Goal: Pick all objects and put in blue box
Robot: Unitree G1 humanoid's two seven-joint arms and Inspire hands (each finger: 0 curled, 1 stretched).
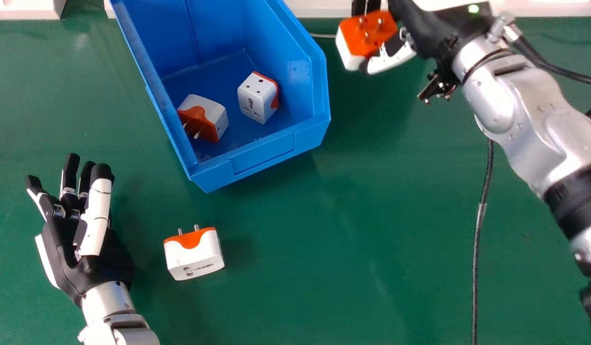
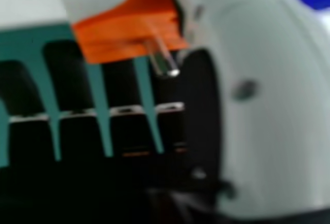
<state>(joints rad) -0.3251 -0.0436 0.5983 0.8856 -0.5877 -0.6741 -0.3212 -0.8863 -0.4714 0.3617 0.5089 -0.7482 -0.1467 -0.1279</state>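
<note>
Green table (image 1: 348, 249) with blue box (image 1: 264, 155), white-orange adapter (image 1: 192, 256), black cable (image 1: 476, 258).

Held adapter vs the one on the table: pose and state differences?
Held adapter is gripped by the right hand; table adapter sits loose on the green table.
Held adapter turns its orange pin face to the head view; table adapter shows mostly white, slotted face visible, pins pointing away from the robot.
Shared: white bodies, orange pin ends, both outside the blue box.

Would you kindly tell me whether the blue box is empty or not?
Not empty: in the blue box, a left adapter and a right adapter lie on its floor, much of which is bare.
</note>
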